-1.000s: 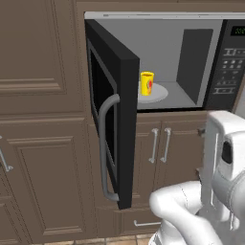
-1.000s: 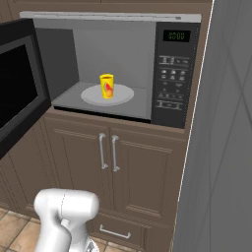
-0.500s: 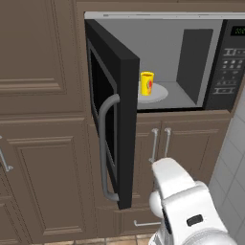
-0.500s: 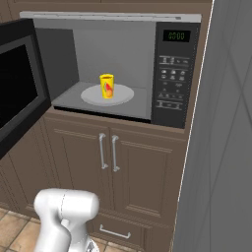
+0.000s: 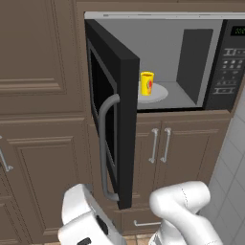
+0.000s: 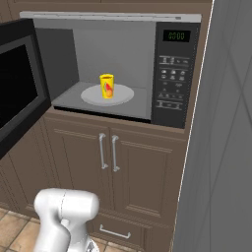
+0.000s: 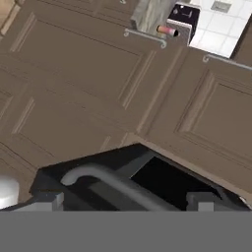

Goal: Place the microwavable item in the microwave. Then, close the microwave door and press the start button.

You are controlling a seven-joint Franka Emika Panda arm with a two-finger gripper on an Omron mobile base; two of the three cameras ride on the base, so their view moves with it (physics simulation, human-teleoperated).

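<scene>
The microwavable item, a small yellow cup (image 5: 147, 83) (image 6: 107, 86) with a red mark, stands upright on the white turntable plate (image 5: 159, 93) (image 6: 124, 93) inside the microwave (image 5: 224, 62) (image 6: 172, 74). The microwave door (image 5: 126, 129) (image 6: 19, 93) (image 7: 162, 179) hangs wide open, its curved grey handle (image 5: 102, 143) (image 7: 106, 179) facing outward. My gripper (image 7: 125, 201) is open and holds nothing, with the door and its handle close in front of the fingertips (image 7: 49, 199). In the left base view the white hand (image 5: 83, 222) sits low, below the door's outer edge.
Brown cabinet doors (image 5: 33, 158) (image 6: 123, 172) surround the microwave, with metal pulls (image 5: 154, 145) (image 6: 102, 150) below it. A grey tiled wall (image 6: 221, 147) rises at the right. In the hand view a toaster (image 7: 184, 17) and a pink bottle (image 7: 166, 30) lie far off.
The arm has swung from the right side of the left base view down to its lower left, bringing the hand to the outer, handle side of the open door. Cup and door have not moved.
</scene>
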